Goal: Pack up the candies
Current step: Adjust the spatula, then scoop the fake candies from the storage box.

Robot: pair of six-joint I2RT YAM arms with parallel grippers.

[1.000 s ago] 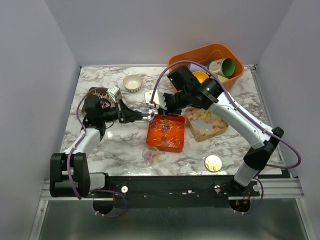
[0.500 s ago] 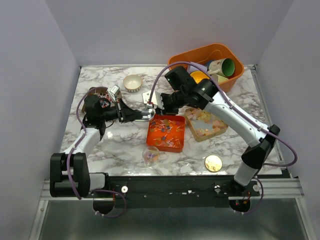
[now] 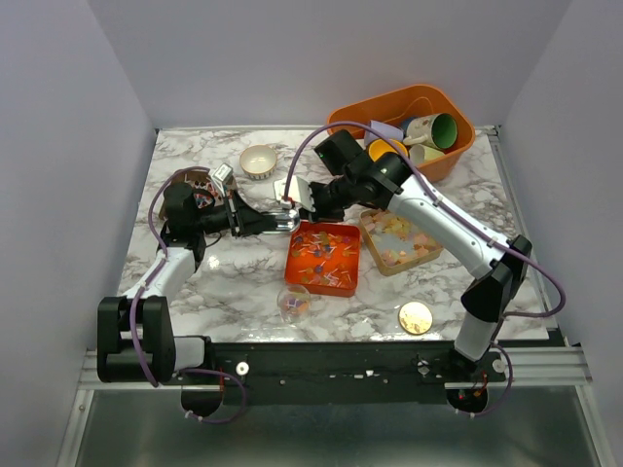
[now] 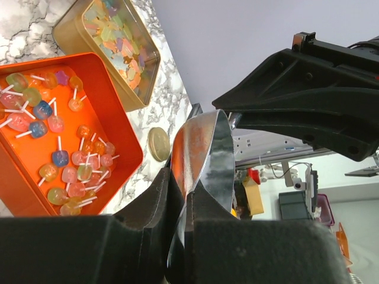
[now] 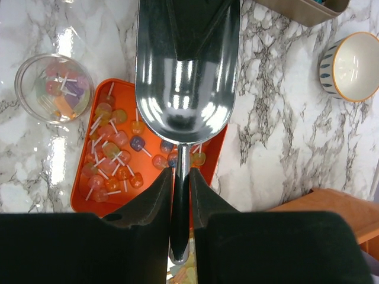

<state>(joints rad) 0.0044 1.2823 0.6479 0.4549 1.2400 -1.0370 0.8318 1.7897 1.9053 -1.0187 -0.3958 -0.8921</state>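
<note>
Candies (image 5: 115, 157) partly hidden under scoop (image 5: 186, 89); left hand (image 4: 185, 192), right hand (image 5: 179, 177) both grasping it.

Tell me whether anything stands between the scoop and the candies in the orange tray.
Nothing stands between the scoop and the candies in the orange tray. But the left gripper is clamped on the bowl of the scoop while the right gripper pinches its handle, so the left probably must let go before it can dip.

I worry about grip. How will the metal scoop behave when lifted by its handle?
The scoop looks polished metal, so probably rigid but slippery. Its thin handle sits between the fingers of the right gripper, so it may swivel.
</note>
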